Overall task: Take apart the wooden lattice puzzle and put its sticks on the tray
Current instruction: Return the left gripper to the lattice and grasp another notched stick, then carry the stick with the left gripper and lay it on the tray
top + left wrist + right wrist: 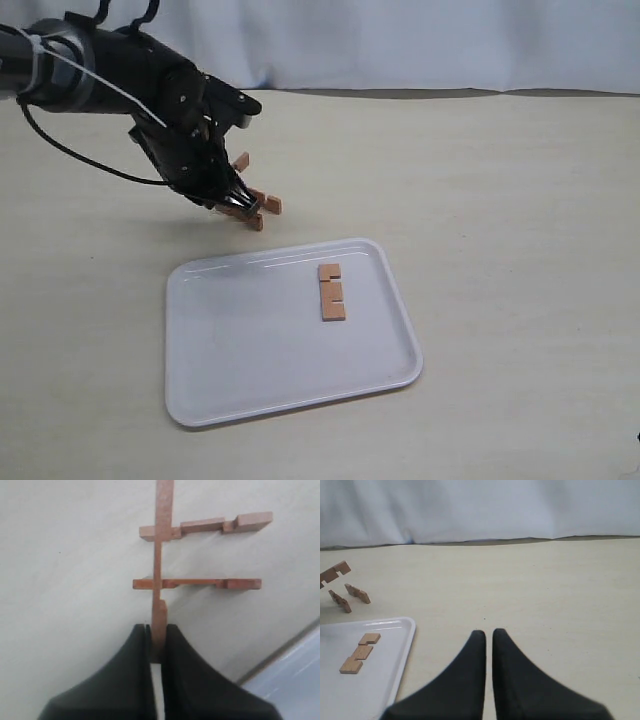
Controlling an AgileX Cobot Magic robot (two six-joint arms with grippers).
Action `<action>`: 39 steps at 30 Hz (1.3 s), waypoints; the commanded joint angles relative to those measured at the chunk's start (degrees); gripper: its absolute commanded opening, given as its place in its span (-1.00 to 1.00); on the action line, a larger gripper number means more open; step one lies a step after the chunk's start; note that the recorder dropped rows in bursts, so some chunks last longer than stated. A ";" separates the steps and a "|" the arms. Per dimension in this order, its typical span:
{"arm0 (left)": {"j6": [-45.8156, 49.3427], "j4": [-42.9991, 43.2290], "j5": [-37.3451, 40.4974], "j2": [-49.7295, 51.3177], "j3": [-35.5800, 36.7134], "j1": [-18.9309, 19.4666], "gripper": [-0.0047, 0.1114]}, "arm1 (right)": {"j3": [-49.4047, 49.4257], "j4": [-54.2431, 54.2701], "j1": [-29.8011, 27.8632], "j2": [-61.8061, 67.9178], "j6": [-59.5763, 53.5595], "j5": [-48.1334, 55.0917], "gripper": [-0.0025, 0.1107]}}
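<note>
My left gripper (238, 206) is shut on one stick of the wooden lattice puzzle (256, 204), just beyond the tray's far rim. In the left wrist view the gripper (158, 631) clamps the long stick (163, 540), and two notched sticks (210, 525) (200, 583) lie apart on the table below it. One loose stick (331, 291) lies flat on the white tray (250, 350), right of its middle. My right gripper (488, 632) is shut on nothing, well above bare table; it is out of the exterior view.
The right wrist view shows the tray (385, 680) with its stick (360, 652) and the puzzle's other sticks far off to one side. A white curtain (420, 40) closes the table's far edge. The left arm's cable (60, 150) hangs by the gripper.
</note>
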 commanded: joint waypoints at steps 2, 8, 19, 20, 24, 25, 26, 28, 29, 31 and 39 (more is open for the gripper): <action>4.97 -6.34 2.77 -5.22 0.05 -0.69 -0.92 | 0.11 -0.01 0.20 -0.23 -0.06 -0.16 -0.88; 7.47 -10.58 7.55 -9.73 0.05 -5.56 -0.92 | 0.11 -0.01 0.20 -0.23 -0.06 -0.16 -0.88; 6.12 -16.98 3.76 -8.87 0.05 -21.75 -0.92 | 0.11 -0.01 0.20 -0.23 -0.06 -0.16 -0.88; 5.24 -16.67 2.93 -8.27 0.05 -22.75 -0.92 | 0.11 -0.01 0.20 -0.23 -0.06 -0.16 -0.88; 2.61 -16.67 0.83 -5.75 0.05 -24.43 -0.92 | 0.11 -0.01 0.20 -0.23 -0.06 -0.16 -0.88; 2.06 -16.67 0.71 -4.99 0.05 -24.56 -0.92 | 0.11 -0.01 0.20 -0.23 -0.06 -0.16 -0.88; 0.99 -16.67 0.71 -4.22 0.05 -24.56 -0.92 | 0.11 -0.01 0.20 -0.23 -0.06 -0.16 -0.88; -0.32 -16.67 0.92 -3.02 0.05 -24.56 -0.92 | 0.11 -0.01 0.20 -0.23 -0.06 -0.16 -0.88; -0.53 -16.79 1.07 -2.44 0.05 -24.56 -0.92 | 0.11 -0.01 0.20 -0.23 -0.06 -0.16 -0.88; -1.89 -16.99 1.07 -2.00 0.05 -24.56 -0.92 | 0.11 -0.01 0.20 -0.23 -0.06 -0.16 -0.88; -2.41 -16.53 1.40 -1.00 0.05 -24.56 -0.92 | 0.11 -0.01 0.20 -0.23 -0.06 -0.16 -0.88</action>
